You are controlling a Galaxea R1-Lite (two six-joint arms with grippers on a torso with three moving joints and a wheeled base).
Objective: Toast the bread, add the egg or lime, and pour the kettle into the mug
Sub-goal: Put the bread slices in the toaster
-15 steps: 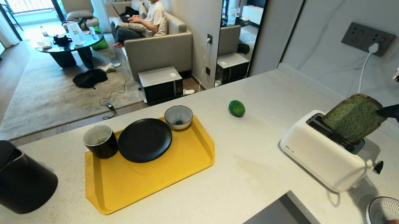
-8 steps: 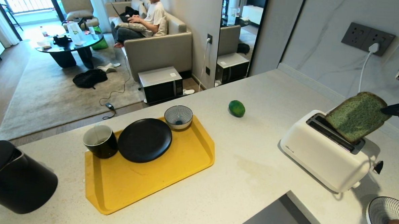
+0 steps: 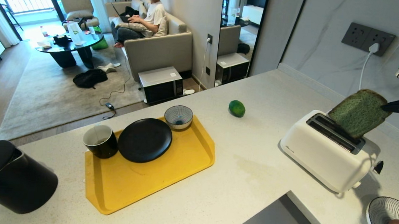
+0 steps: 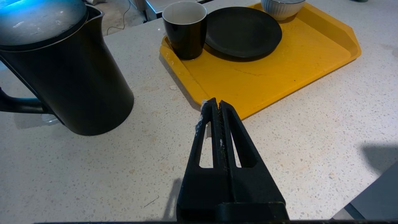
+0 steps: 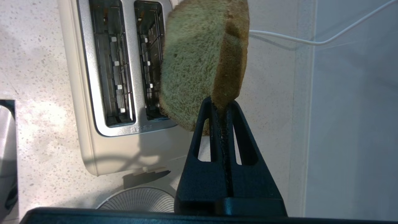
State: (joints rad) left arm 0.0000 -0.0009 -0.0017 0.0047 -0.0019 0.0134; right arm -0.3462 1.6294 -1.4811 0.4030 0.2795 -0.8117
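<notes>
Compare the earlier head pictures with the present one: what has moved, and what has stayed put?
The right gripper, shut on the bread, has moved the slice a little sideways over the toaster slot; only its lower corner now hangs above the slot. The lime, mug, kettle and tray have not moved.

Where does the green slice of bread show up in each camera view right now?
Head view: thick green bread slice at far right, tilted above the white two-slot toaster.
Left wrist view: not in it.
Right wrist view: upper middle, pinched by the right tool.
Shared landmark: the toaster.
</notes>
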